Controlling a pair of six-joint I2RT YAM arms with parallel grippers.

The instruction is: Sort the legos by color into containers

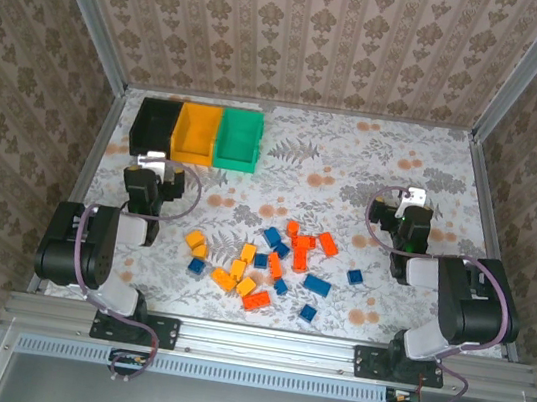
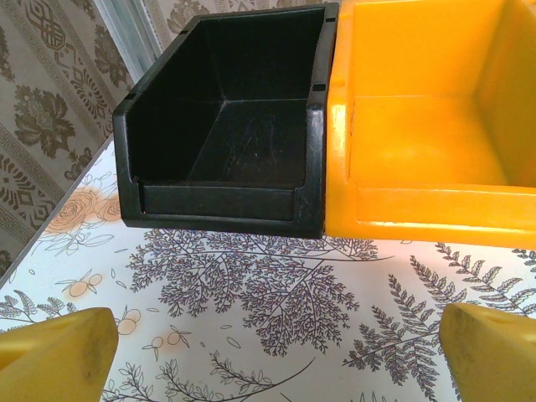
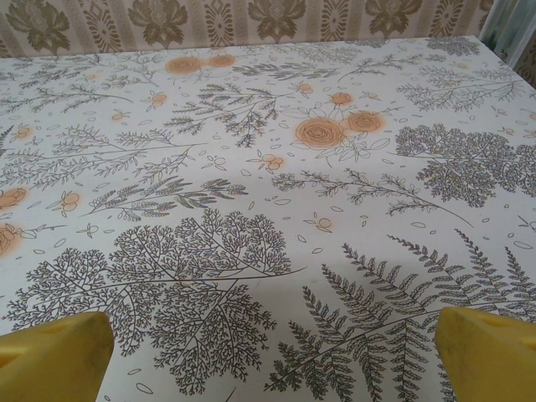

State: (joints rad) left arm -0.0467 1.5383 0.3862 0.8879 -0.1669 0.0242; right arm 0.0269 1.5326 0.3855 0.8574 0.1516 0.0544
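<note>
The table with the white flower-printed top (image 1: 355, 163) is closed by wallpapered walls (image 1: 313, 36) on the left, far and right sides. A metal rail (image 1: 268, 341) runs along the near edge.

Three small open plastic containers stand joined in a row at the far-left corner. The black bin (image 1: 155, 128) is nearest the left wall, the yellow-orange bin (image 1: 196, 133) is in the middle and the green bin (image 1: 238, 139) is on the right. From the green bin to the right wall there is a wide stretch of table top.

The legos (image 1: 302, 247), small studded plastic bricks in yellow-orange, red-orange and blue, lie scattered in the near middle of the table. They are between the two arms and well apart from the bins. One blue brick (image 1: 355, 276) lies a little apart, on the right of the group.

The left arm (image 1: 80, 244) is folded at the near-left corner, with its forearm pointing to the far side. The left gripper (image 1: 154, 156) is near the front of the black bin. In the left wrist view its yellow fingers (image 2: 54, 352) are spread wide, with only table top between them.

The right arm (image 1: 466, 301) is folded in the same way at the near right. The right gripper (image 1: 413, 195) points to the far side over the table top. Its fingers (image 3: 54, 356) are also spread wide and hold nothing.
</note>
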